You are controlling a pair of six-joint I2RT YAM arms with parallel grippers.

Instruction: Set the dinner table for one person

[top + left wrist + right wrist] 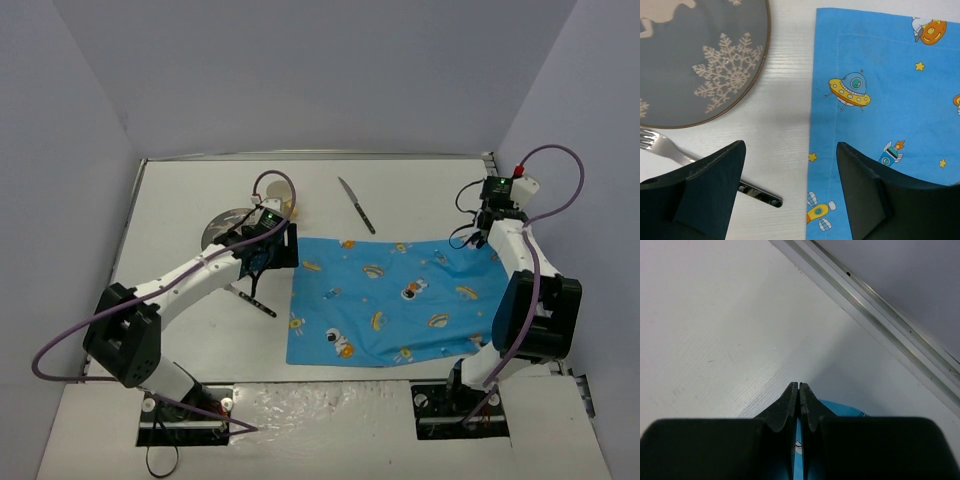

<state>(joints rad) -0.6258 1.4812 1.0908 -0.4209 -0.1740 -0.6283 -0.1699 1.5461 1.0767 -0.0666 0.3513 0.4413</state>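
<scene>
The white dinner table (420, 190) carries a blue cartoon-print placemat (395, 300) right of centre. My right gripper (485, 236) is at the mat's far right corner and is shut on the cloth; in the right wrist view the gripper (799, 387) pinches the blue cloth (842, 409). My left gripper (285, 248) hovers open and empty over the mat's left edge (812, 125). A grey snowflake plate (700, 55) and a fork (662, 145) lie left of the mat. A knife (356, 205) lies beyond the mat.
The plate (222, 226) sits at the far left, partly hidden by my left arm. A yellowish object (291, 208) shows behind the left wrist. The fork (255, 300) lies near the mat's left edge. The table's metal rim (880, 315) runs close behind my right gripper.
</scene>
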